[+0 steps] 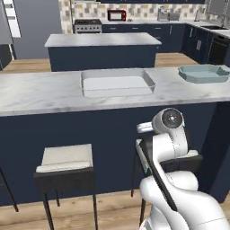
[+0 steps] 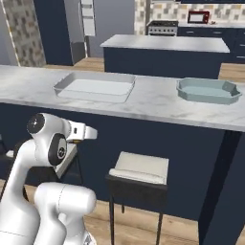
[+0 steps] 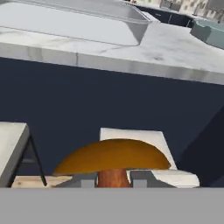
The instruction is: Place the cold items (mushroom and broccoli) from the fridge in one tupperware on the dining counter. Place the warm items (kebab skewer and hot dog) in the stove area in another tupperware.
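two tupperwares on marble dining counter (image 1: pixel 40 96), grey tupperware (image 1: pixel 117 83), teal tupperware (image 1: pixel 204 73), hand (image 3: pixel 113 178) gripping mushroom (image 3: pixel 113 158)

The mushroom (image 3: pixel 112 162) has a broad, domed orange-brown cap and a short reddish-brown stem; it stands upright, stem down, pinched between the two fingertips of the end effector (image 3: pixel 113 179), low in front of the dark face of the worktop (image 1: pixel 40 94). Two tupperware containers sit on the worktop, well apart. The left one (image 1: pixel 117 82) is a shallow, pale grey rectangular tub with sloping walls, nothing in it. The right one (image 1: pixel 203 73) is a blue-green tub with a scalloped rim, also with nothing inside.
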Tool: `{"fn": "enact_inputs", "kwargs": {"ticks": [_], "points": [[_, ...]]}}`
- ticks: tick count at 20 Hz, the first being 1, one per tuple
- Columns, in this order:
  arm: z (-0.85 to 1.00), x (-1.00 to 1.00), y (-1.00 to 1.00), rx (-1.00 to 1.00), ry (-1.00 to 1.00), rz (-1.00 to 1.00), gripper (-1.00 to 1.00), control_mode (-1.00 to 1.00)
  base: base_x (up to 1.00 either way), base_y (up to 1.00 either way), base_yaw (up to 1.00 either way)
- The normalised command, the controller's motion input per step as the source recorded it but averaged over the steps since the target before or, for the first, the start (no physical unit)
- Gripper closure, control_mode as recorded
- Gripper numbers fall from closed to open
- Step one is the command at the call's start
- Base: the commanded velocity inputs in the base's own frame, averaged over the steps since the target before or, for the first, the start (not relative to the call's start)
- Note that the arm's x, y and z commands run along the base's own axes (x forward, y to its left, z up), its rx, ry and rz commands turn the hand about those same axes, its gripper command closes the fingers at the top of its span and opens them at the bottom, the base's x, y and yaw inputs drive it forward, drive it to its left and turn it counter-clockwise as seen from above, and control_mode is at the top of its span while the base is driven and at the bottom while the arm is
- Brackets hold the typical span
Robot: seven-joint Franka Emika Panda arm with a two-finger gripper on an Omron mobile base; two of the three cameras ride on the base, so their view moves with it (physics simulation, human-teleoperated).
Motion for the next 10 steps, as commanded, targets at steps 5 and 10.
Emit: {"fn": "enact_inputs", "kwargs": {"ticks": [5,10], "points": [[0.00,0.00,0.00,0.00,0.00,0.00,1.00,1.00,0.96,0.37,-0.05],[0.34,0.26,-0.02,0.07,0.01,-0.04,1.00,-1.00,0.36,0.02,-0.01]]}}
